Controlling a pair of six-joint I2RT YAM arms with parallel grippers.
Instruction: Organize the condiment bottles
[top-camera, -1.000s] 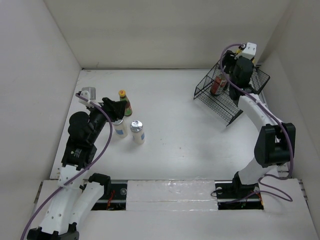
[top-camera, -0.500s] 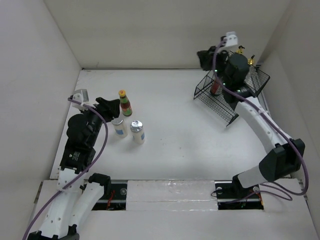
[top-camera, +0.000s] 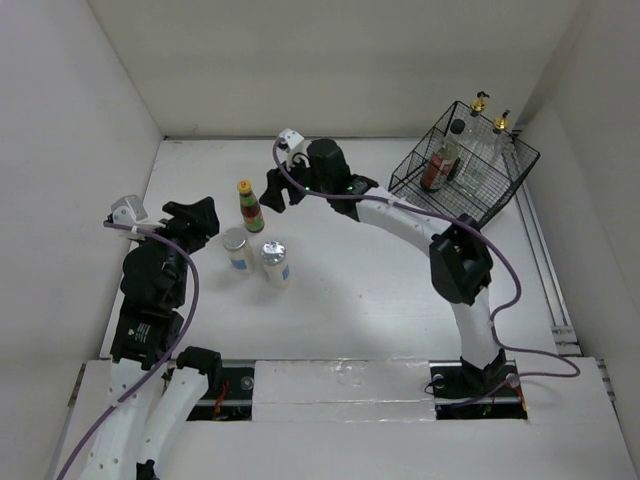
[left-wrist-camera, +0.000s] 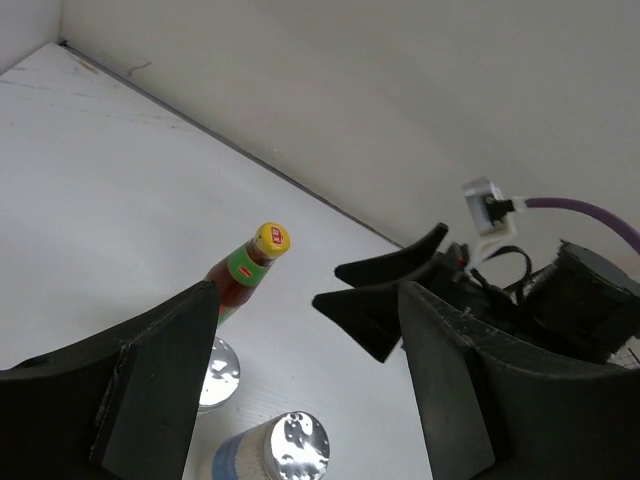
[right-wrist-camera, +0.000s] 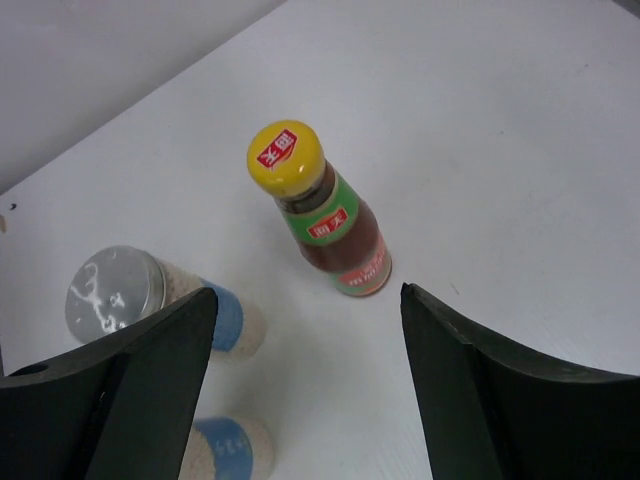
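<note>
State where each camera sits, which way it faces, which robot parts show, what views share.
Top external: above and behind the bases, looking down on the table; left arm, right arm, wire basket show.
Left wrist: on the left arm, facing the back wall between the left fingers; the right fingers appear ahead.
Right wrist: on the right arm, looking down at the yellow-capped bottle between the right fingers.
Shared: all show that bottle and the short white bottles.
</note>
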